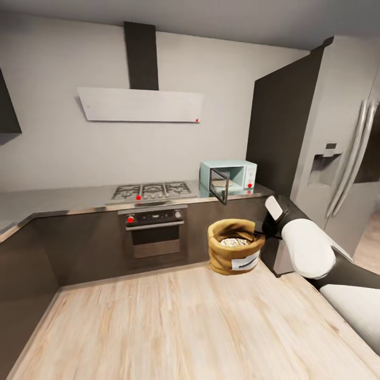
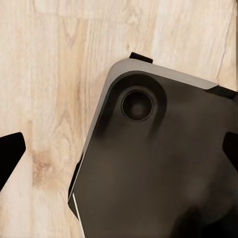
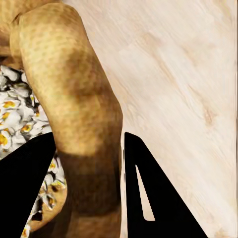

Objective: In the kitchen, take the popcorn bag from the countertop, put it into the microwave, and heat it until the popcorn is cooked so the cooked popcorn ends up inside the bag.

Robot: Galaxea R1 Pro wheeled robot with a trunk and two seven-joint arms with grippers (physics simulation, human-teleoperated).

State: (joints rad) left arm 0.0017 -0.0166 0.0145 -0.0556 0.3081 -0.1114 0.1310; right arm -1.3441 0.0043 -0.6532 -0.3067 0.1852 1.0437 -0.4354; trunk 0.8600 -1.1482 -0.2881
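Already right pincer (image 3: 89,148) grips popcorn bag (image 1: 235,246) by its thick rolled rim; soft sack, likely light. Left pincer (image 2: 119,148) open.

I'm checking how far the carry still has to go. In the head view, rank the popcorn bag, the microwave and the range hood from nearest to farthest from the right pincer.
1. popcorn bag: held at its rolled rim by the right pincer, above the floor.
2. microwave: on the countertop beyond the bag, door open.
3. range hood: high on the wall, up and leftward.
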